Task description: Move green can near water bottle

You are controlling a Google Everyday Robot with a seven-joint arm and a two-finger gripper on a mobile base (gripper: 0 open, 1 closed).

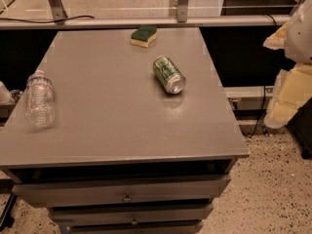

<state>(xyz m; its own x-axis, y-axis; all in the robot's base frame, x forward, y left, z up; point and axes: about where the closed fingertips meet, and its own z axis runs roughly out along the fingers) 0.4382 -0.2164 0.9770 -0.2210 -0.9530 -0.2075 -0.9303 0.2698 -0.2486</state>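
Observation:
The green can lies on its side right of the middle of the grey cabinet top, with its silver end facing the front right. The water bottle lies on its side near the left edge, its cap pointing away from me. The two are far apart, with bare grey surface between them. My gripper is at the right edge of the view, off the cabinet top and to the right of the can. It touches neither object.
A green-and-yellow sponge sits near the far edge of the top. The cabinet has drawers at the front. A metal rail and a cable run behind it. Speckled floor lies at the right.

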